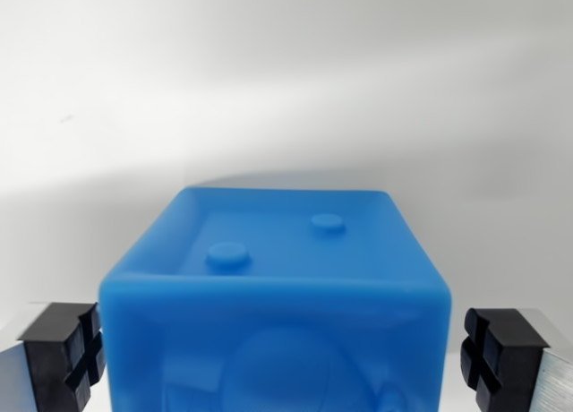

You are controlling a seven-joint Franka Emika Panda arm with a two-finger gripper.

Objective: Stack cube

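A translucent blue cube [277, 251] fills the lower middle of the wrist view. Its recessed top face carries two small round studs. My gripper [279, 358] straddles it, with one black padded finger [64, 354] at the wrist view's left and the other [497, 354] at the right. The left pad sits right at the cube's side face, and a thin gap shows between the right pad and the cube. The jaws stand apart, wider than the cube. No second cube is visible in this view.
A plain white surface [286, 90] stretches behind the cube, with a soft shadow just beyond the cube's far edge.
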